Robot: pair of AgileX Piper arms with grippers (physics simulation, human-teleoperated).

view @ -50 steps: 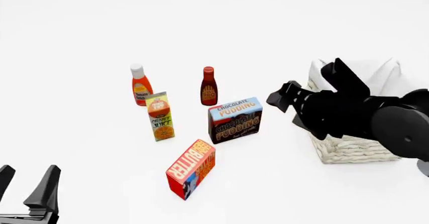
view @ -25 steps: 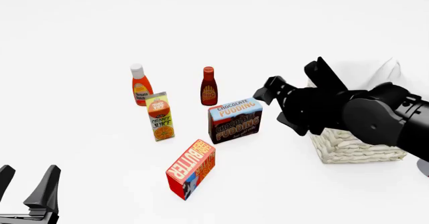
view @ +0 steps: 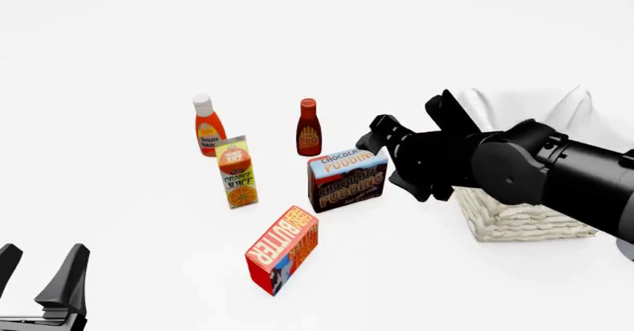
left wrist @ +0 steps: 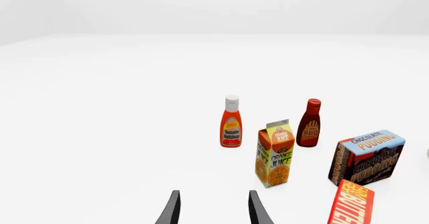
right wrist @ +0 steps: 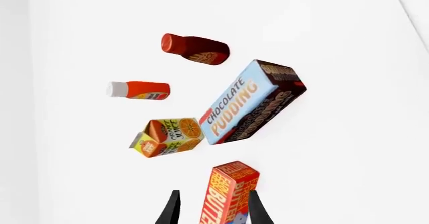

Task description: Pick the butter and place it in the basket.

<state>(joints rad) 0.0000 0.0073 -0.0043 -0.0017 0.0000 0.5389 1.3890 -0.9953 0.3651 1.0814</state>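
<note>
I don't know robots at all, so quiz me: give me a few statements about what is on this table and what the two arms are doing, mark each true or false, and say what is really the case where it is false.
1. The butter is already inside the basket. False: it lies on the table, apart from the basket.
2. The right gripper is open and holds nothing. True.
3. The orange juice carton has tipped over. False: it stands upright.
4. The chocolate pudding box sits between the butter and the BBQ sauce bottle. True.
5. The left gripper is clamped on the ketchup bottle. False: it is open, empty, and well away from the ketchup.
</note>
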